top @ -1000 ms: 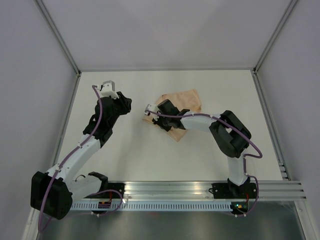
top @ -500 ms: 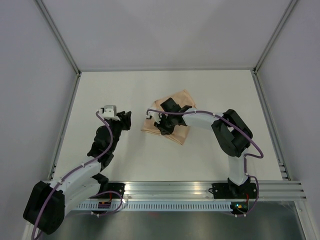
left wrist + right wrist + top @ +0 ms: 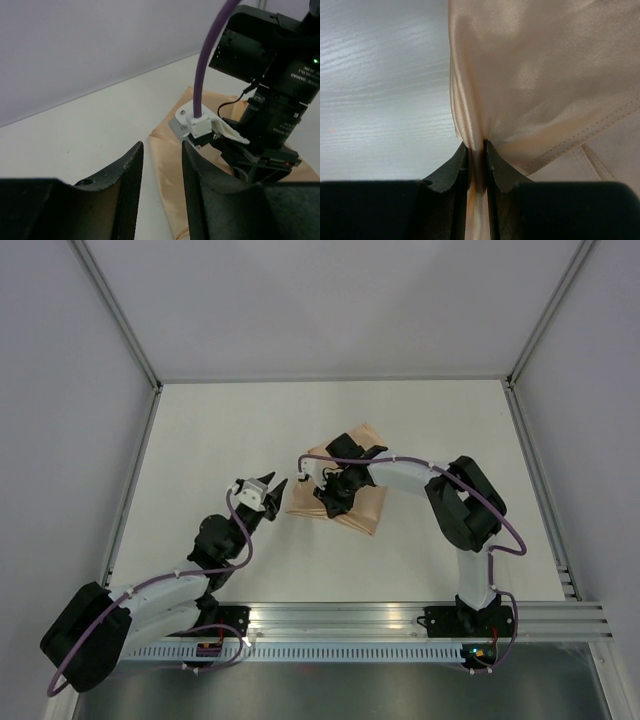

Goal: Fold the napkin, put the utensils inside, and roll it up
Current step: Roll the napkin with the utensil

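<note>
Since a second ago we have watched the left arm fold back toward the near edge. It has shifted its black two-finger left gripper [image 3: 274,482] a little way over the matte white table [image 3: 200,430], still just left of the thin peach-orange cloth napkin [image 3: 367,512]. Its jaws stand apart with nothing between them, and the tips point at the cloth's left edge. They do not touch it.

The napkin lies folded over itself near the middle of the table, a little right of centre, and looks more gathered than before. Over it the black right gripper [image 3: 476,150] is clamped on a raised fold of the fabric, which the right wrist view shows pinched tight between both fingers. A purple cable [image 3: 210,60] runs along that wrist.
</note>
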`<state>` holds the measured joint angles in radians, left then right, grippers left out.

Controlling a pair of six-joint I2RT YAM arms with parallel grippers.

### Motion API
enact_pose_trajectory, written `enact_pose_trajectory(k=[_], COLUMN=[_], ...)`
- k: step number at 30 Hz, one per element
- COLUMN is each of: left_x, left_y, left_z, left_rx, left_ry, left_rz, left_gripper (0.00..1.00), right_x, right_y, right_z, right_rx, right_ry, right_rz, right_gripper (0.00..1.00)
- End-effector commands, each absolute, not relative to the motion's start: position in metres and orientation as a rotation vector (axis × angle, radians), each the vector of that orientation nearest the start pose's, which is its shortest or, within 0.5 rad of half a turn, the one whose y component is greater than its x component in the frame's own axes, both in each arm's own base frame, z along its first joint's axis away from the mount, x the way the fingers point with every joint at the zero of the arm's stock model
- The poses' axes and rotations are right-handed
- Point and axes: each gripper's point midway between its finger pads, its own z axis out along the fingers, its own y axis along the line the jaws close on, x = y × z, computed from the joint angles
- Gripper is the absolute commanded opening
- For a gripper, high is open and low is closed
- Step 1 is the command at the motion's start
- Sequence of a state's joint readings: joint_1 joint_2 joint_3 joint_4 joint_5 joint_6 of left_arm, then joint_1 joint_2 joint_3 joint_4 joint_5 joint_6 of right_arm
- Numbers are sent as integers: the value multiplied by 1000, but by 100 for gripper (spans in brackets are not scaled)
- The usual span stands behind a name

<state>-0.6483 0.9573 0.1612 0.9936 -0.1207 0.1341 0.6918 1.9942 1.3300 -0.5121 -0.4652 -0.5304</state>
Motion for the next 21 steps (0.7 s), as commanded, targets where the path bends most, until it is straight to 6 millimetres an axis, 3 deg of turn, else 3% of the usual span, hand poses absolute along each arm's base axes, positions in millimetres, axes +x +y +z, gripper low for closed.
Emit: enact_pose_trajectory(k=[1, 6, 14, 21], left_x=[269, 266, 258, 249], left_y=[-186, -202, -255, -282], left_z=[213, 190, 138, 108], left_rx=[530, 640, 995, 1233], left_ry=[1216, 1268, 1345, 1392], left_rz=[-300, -244, -165, -174], left_gripper=[43, 42, 44, 45], right_x=[242, 236, 232, 234], right_y=[268, 261, 252, 247], right_z=[-23, -26, -30, -33], right_rx=[-1757, -1775, -1772, -1756], right_ry=[2393, 2424, 2467, 2490], right_rz=[720, 758, 803, 828], right_gripper=[1, 0, 0, 0])
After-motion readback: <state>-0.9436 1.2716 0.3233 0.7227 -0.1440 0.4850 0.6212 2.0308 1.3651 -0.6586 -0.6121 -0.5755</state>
